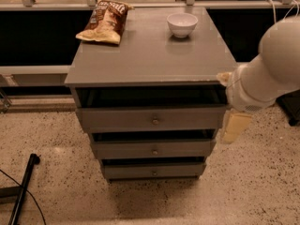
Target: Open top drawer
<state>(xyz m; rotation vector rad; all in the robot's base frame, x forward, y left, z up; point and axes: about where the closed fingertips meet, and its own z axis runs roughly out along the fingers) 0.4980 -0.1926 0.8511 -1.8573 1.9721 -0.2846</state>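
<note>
The top drawer (117, 120) is the widest grey front under the cabinet top, with a small round metal knob (155, 122) at its centre. A dark gap shows above its front panel. My gripper (233, 108) hangs at the end of the white arm (276, 64), right beside the cabinet's front right corner, level with the top drawer's right end. It is to the right of the knob and not touching it.
Two narrower grey drawers (153, 151) (153, 171) sit below. On the grey cabinet top (150, 55) lie a chip bag (105, 21) at the back left and a white bowl (182, 24) at the back right. A black pole (22, 191) lies on the speckled floor at the left.
</note>
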